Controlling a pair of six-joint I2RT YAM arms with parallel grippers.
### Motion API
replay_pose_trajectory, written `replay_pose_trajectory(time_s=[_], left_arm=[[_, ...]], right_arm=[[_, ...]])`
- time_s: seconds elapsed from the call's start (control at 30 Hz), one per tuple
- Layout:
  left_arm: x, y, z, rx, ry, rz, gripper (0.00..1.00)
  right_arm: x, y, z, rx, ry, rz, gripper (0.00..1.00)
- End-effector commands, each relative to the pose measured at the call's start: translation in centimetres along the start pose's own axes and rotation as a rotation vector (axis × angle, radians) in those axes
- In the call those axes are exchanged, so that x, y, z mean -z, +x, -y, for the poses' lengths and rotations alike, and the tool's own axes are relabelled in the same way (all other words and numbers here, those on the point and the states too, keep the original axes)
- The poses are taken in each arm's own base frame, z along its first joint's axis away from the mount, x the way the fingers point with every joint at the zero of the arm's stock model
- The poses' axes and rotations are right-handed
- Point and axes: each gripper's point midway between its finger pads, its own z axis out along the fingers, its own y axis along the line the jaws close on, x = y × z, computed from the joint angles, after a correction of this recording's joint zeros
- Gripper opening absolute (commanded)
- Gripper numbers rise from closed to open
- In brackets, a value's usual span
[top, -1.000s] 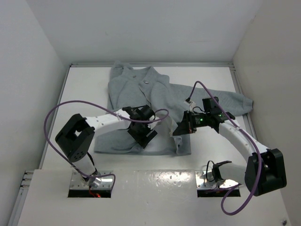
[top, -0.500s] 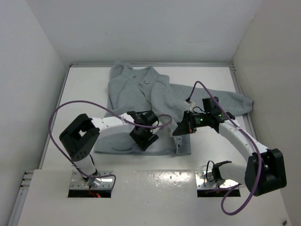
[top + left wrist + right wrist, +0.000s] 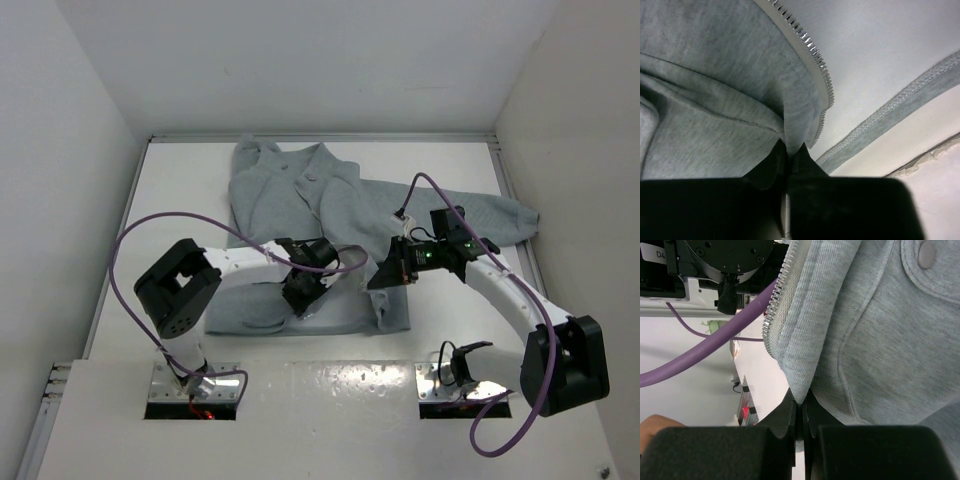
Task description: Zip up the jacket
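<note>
Jacket (image 3: pixel 290 195): lay mid-worktop (image 3: pixel 180 190), hem at near edge.
Left gripper (image 3: pixel 299 300): pinched tight on one front edge.
Right gripper (image 3: pixel 381 282): clamped on the other edge.
Wrist views only: zipper teeth (image 3: pixel 816 59) beside each grip.

Jacket (image 3: pixel 280 195) on table (image 3: pixel 180 195), seemingly central

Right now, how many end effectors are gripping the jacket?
2. The left end effector pinches the jacket beside zipper teeth, near the middle of the hem. The right end effector pinches a fabric fold beside zipper teeth, farther right. Neither is hidden.
</note>
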Motion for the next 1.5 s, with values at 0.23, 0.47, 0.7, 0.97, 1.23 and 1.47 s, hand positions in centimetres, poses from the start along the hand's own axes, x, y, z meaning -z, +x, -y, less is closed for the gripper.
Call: replay_pose_trajectory(time_s=[0.23, 0.47, 0.7, 0.97, 1.23, 1.47], left_arm=[[7.6, -5.6, -0.9, 0.153, 0.167, 0.346, 0.0], [16.4, -9.4, -1.3, 0.214, 0.312, 0.755, 0.0], [19.7, -10.5, 0.5, 0.256, 0.592, 0.944, 0.0], [22.9, -11.8, 2.4, 0.306, 0.855, 1.054, 0.0], [24.5, -11.8, 3.1, 0.281, 0.854, 1.139, 0.0], [24.7, -11.6, 4.5, 0.184, 0.836, 1.138, 0.0]], right_arm=[[0.2, -0.3, -1.0, 0.058, -0.044, 0.005, 0.0], [0.2, -1.3, -2.1, 0.176, -0.106, 0.062, 0.0], [-0.5, -3.8, -3.6, 0.294, -0.195, 0.166, 0.0], [-0.9, -4.8, -5.5, 0.322, -0.309, 0.243, 0.0], [-0.9, -4.3, -7.1, 0.319, -0.364, 0.223, 0.0], [-0.8, -4.3, -7.5, 0.314, -0.38, 0.226, 0.0]])
